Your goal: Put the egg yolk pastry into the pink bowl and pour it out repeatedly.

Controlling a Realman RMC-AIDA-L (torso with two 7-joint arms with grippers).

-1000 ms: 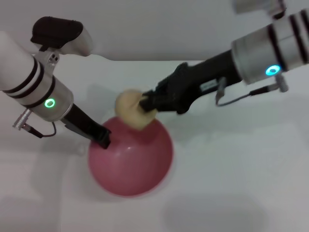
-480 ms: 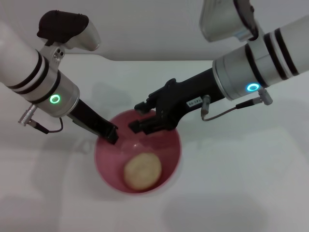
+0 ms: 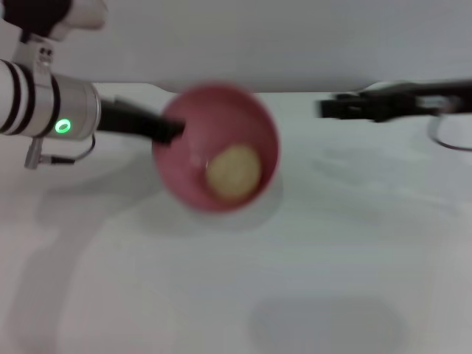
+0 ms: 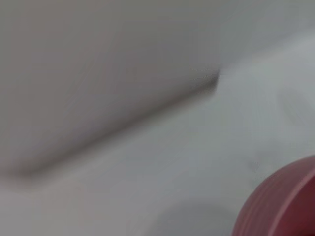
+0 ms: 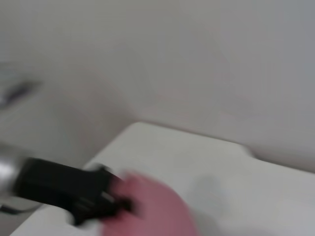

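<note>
The pink bowl (image 3: 195, 122) hangs above the white table, tipped so its opening faces me. The egg yolk pastry (image 3: 233, 172) lies inside it against the lower wall. My left gripper (image 3: 175, 132) comes in from the left and is shut on the bowl's left rim. My right gripper (image 3: 330, 108) is at the upper right, well away from the bowl, with nothing in it. A part of the bowl (image 4: 283, 201) shows in the left wrist view. In the right wrist view the bowl (image 5: 155, 209) and the left gripper (image 5: 120, 202) on its rim appear farther off.
The white table (image 3: 295, 265) spreads below the bowl, and its far edge meets a pale wall (image 3: 243, 37). The bowl's shadow falls on the table beneath it.
The pastry went from the right gripper into the bowl. The left gripper has since lifted and tilted the bowl up and back. The right arm has pulled away to the upper right.
</note>
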